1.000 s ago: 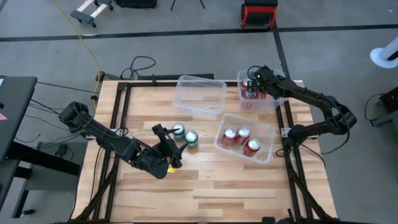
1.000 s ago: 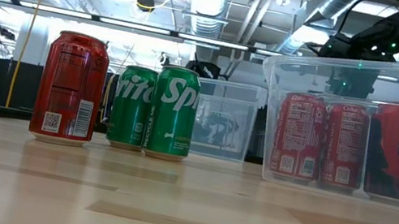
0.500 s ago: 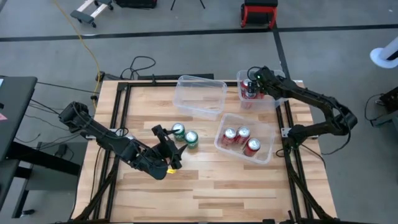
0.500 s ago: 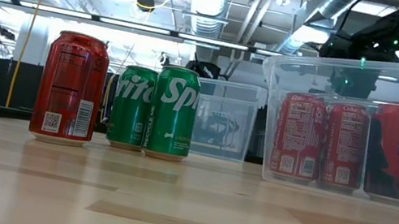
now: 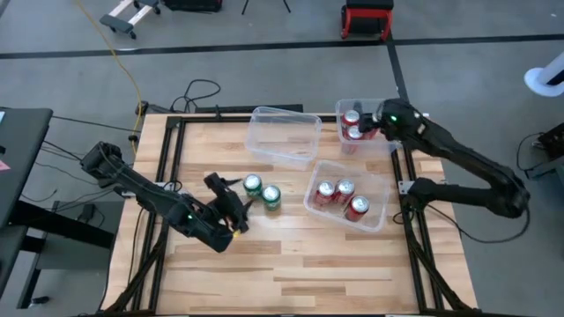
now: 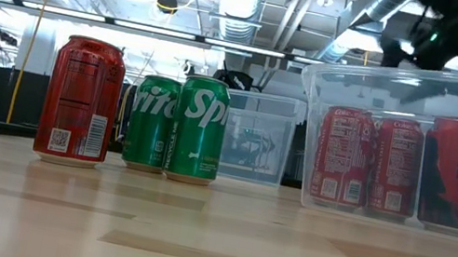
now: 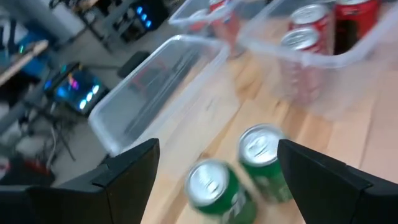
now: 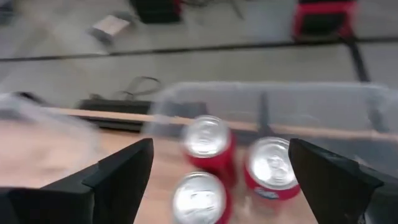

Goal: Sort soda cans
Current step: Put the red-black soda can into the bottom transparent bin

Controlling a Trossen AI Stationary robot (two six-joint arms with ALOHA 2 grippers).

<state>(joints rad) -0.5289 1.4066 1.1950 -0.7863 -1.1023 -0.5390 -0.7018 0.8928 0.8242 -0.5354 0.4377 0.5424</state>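
The left gripper (image 7: 214, 171) stands wide and empty, the two green soda cans (image 7: 245, 174) upright on the wood just ahead of it; centre on one, closing low. The right gripper (image 8: 217, 171), wide, hovers over three red cans (image 8: 208, 140) in the far clear bin (image 5: 339, 110)

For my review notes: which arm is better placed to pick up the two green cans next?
The left. Its open left gripper sits beside the green cans, facing them, while the open right gripper is far off by the back bin of red cans.

Glossy metal cans (image 6: 199, 129), clear plastic bins (image 5: 284, 136)
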